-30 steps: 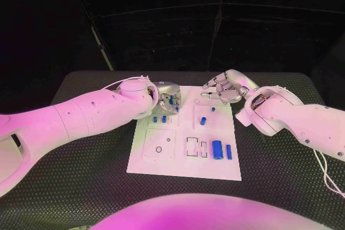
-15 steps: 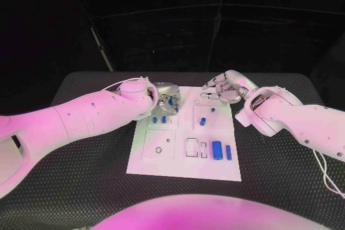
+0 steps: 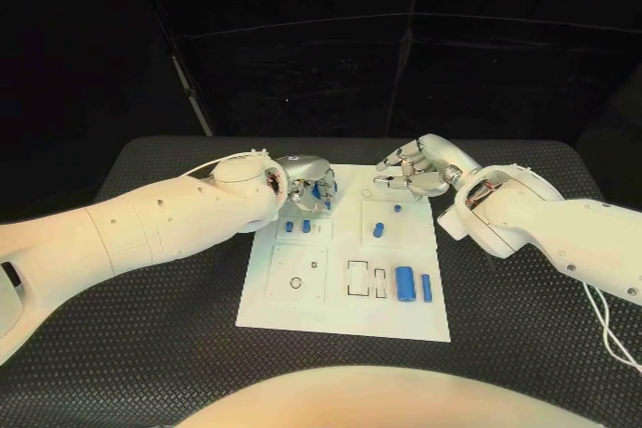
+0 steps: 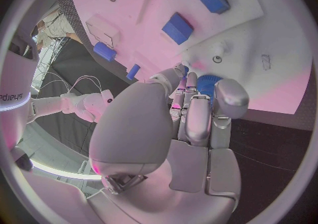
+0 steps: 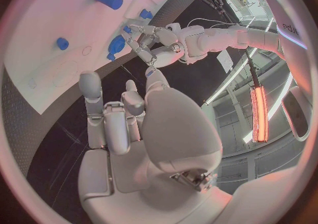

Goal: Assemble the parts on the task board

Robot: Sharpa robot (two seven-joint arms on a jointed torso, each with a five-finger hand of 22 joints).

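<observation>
The white task board [image 3: 341, 303] lies in the middle of the table. My left hand [image 3: 308, 185] hovers over the board's far left corner and pinches a small blue part [image 3: 317, 194] in its fingertips; the left wrist view shows this part [image 4: 208, 84] just above the board [image 4: 265, 49]. My right hand [image 3: 417, 172] hangs over the far right corner with loosely bent fingers and nothing in it. Two short blue parts [image 3: 296, 226] stand near my left hand. A blue part [image 3: 378, 228] lies mid-board, and two longer ones [image 3: 414, 283] lie near the right edge.
The black table [image 3: 147, 344] surrounds the board on all sides. Empty slots [image 3: 364, 275] and a small ring [image 3: 294, 279] mark the board's near half. The right wrist view shows my left hand [image 5: 156, 42] across the board [image 5: 46, 27].
My left hand has turned slightly over the board's far left corner, so the blue part in its fingers shows more. My right hand has barely moved.
</observation>
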